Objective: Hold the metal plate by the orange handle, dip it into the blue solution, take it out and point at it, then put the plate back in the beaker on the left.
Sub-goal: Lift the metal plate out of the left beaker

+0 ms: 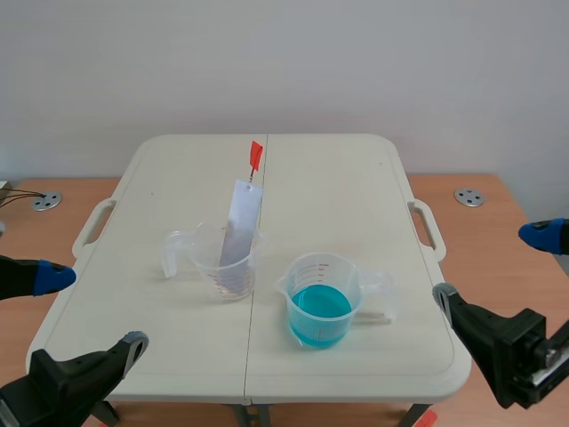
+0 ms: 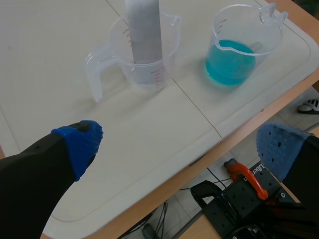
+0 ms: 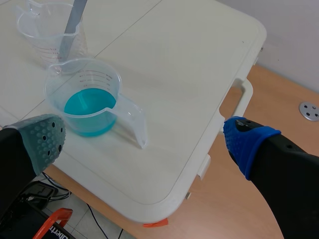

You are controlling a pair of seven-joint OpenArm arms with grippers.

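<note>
Metal plate (image 1: 238, 222) leans in left beaker (image 1: 233, 277) on white surface (image 1: 338, 196), beaker of blue solution (image 1: 322, 311) just beside; both jaws open at the near edge.

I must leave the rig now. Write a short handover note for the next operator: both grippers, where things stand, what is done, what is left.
Left gripper: open, empty, low at the front left of the table.
Right gripper: open, empty, low at its front right.
Metal plate leans in the left beaker, orange handle up.
Blue solution is in the right beaker beside it.
Done: nothing yet; plate not gripped.
Left: grip the handle, dip, lift out, point, return the plate.
</note>
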